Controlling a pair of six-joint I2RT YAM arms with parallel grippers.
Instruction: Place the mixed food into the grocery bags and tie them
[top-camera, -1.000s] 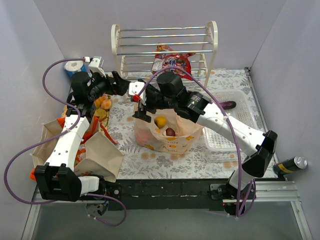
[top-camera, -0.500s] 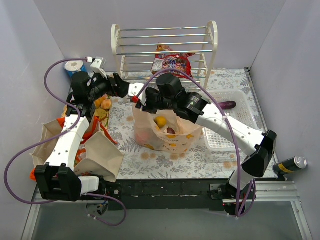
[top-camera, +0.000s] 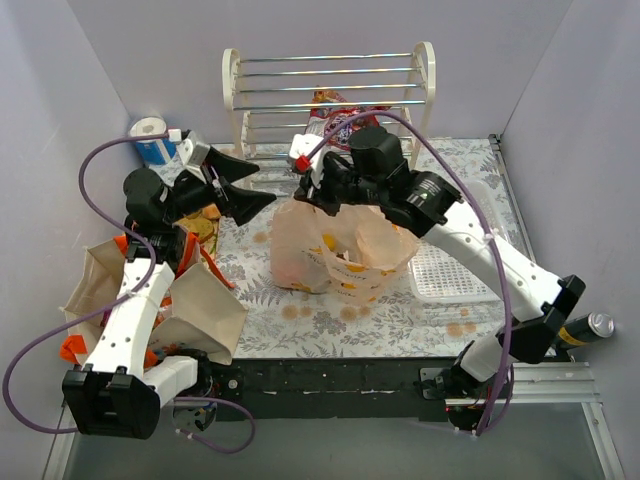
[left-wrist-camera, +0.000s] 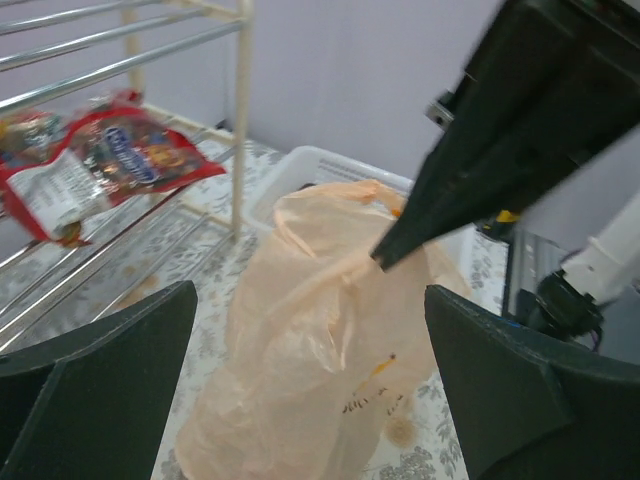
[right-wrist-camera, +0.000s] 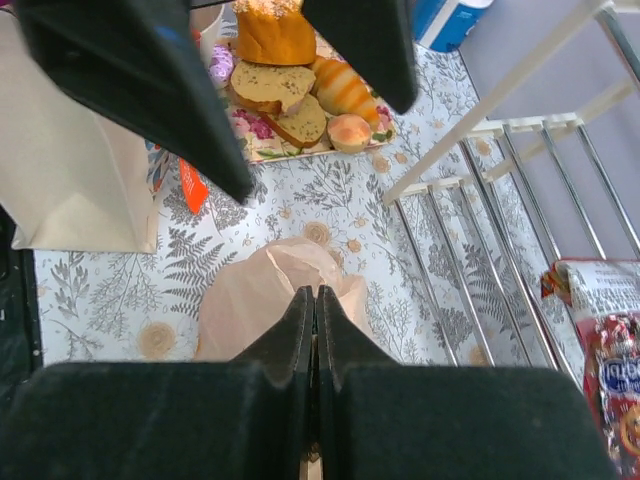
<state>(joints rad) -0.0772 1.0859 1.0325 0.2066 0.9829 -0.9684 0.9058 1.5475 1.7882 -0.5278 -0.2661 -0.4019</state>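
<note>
**Task status**

1. The thin translucent peach-orange plastic bag (top-camera: 340, 250) stands at the table centre. Yellow and dark shapes show through its film and are probably fruit, but the film blurs them.
2. The right gripper (right-wrist-camera: 315, 297) has its jaws together, clamped on the gathered film at the top of the peach-orange plastic bag. No knot is visible, so tying is judged to be at its first stage.
3. The left gripper (left-wrist-camera: 309, 290) has its jaws wide apart and holds nothing. It points at the bag from the bag's left, near it but not touching.
4. The beige canvas tote with orange handles (top-camera: 205, 310) lies at the near left of the table, mouth open and handles untied.
5. A shiny red snack packet (top-camera: 345, 125) lies on the white wire rack (top-camera: 425, 75), outside both bags.

**Work left:** bag the red packet, then tie both bags.
</note>
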